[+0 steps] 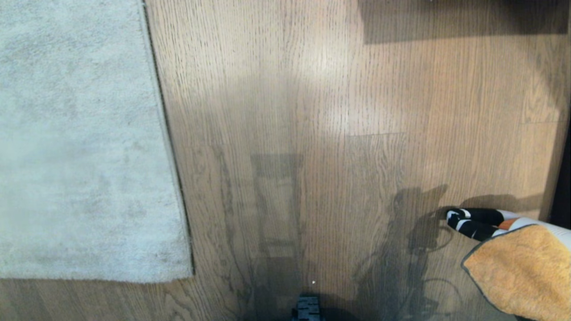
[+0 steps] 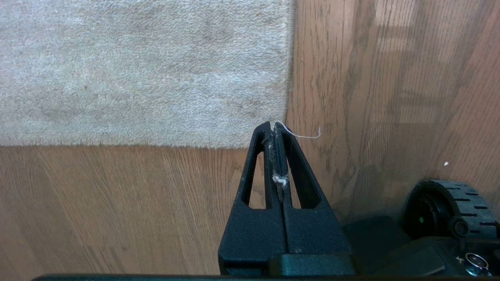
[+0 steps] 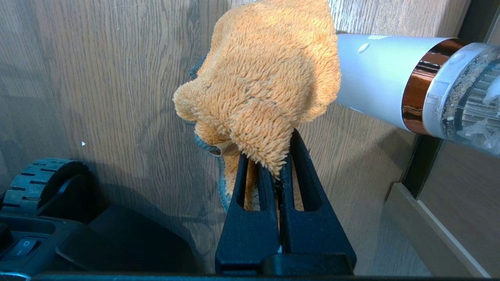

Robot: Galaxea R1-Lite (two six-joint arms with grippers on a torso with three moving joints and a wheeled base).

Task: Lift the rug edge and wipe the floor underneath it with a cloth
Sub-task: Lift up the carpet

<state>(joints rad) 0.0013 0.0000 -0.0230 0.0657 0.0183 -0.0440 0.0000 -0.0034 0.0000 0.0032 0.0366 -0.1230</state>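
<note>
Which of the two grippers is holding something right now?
The right gripper, shut on the orange cloth. The left gripper is shut too, with only lint between its fingers.

I see soft indoor light with a pale sheen on the floor [image 1: 339, 107] toward twelve o'clock. My robot's shadow darkens the planks at six, and the rug [image 1: 76, 147] looks slightly hazy at nine.

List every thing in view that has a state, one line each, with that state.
rug edge: flat on the floor, not lifted.
floor: bare beside the rug, slight sheen.
cloth: clamped in the right gripper, off the floor.
left gripper: shut, empty but for lint, above the rug corner.
handheld vacuum: lying beside the cloth.
</note>
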